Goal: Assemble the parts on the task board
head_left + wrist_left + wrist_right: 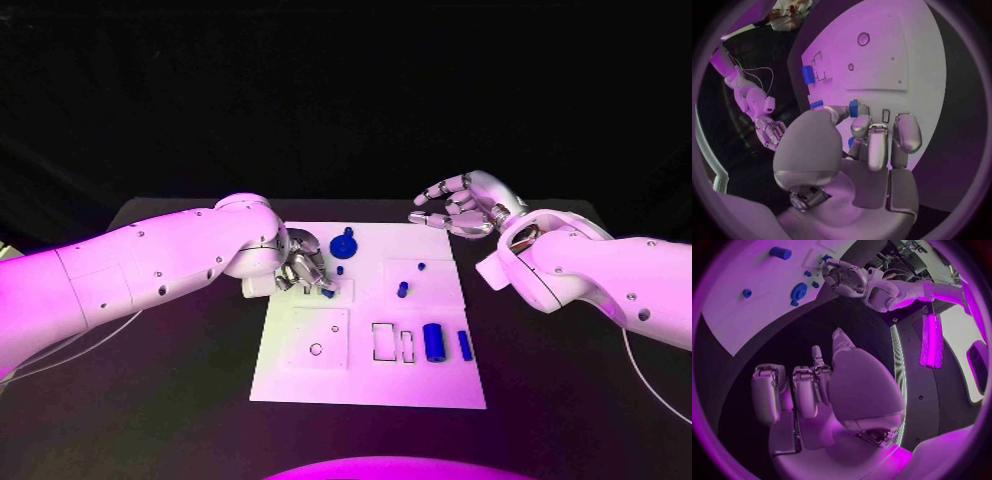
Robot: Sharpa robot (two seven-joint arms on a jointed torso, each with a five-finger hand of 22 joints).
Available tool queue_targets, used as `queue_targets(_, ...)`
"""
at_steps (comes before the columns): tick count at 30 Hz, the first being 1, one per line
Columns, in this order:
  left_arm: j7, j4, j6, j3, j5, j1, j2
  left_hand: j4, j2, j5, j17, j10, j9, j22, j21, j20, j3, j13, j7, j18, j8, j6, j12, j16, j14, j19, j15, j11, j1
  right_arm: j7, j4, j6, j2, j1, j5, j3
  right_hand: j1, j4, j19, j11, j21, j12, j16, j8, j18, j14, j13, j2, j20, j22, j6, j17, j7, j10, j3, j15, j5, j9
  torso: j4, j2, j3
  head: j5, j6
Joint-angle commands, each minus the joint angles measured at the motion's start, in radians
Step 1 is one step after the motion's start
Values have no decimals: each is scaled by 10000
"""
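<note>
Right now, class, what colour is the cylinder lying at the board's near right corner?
Blue; the cylinder shows best in the head view.

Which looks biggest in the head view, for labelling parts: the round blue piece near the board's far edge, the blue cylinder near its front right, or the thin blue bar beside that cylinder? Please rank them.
1. Round blue piece
2. Blue cylinder
3. Thin blue bar

The cylinder and bar look alike in length; the bar is narrower. All lie on the task board.

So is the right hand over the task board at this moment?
No: in the head view the right hand hangs past the far right corner of the task board, over the black table, holding nothing.
</note>
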Motion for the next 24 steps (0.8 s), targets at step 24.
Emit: queue_targets(24, 474, 1514, -3419, -9, -1968, -405, -902, -2321, -592, 151, 1635, 576, 719, 688, 374, -167, 2938, 362, -232, -268, 118, 512, 222, 126, 778, 650, -238, -186, -945, 41, -15, 168, -102, -22, -21, -9, 27, -3, 501, 63, -33, -40, -70, 32, 205, 856, 1604, 64, 59, 1890, -51, 1838, 13, 19, -62, 27, 128, 0, 16, -1, 0, 14, -139)
